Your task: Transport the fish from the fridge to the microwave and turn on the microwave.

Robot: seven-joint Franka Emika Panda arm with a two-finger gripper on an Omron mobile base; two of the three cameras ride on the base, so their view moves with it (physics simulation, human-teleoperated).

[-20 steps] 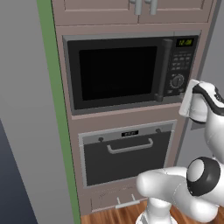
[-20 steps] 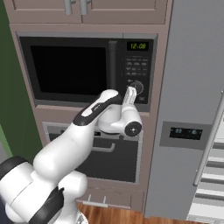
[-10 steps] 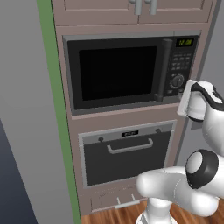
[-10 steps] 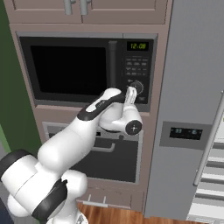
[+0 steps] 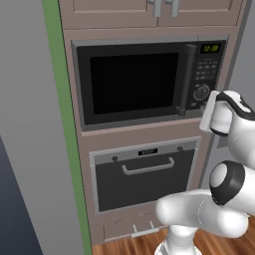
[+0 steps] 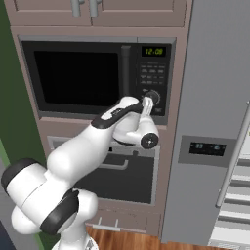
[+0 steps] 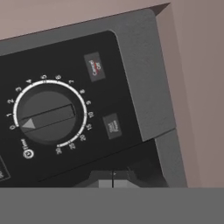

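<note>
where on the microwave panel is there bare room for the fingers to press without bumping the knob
On the microwave panel, bare dark strips lie between the round knob and the two small buttons, and along the grey frame edge beyond them. It is crowded around the knob, ringed by numerals, with the closed fingers just below.

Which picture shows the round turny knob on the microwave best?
The hand view: the round dark knob is large, its numbers readable. The left base view shows it small; in the right base view the arm partly hides it.

microwave (image 5: 134,82) above oven (image 5: 144,174), fridge (image 6: 215,122) right of both
</note>
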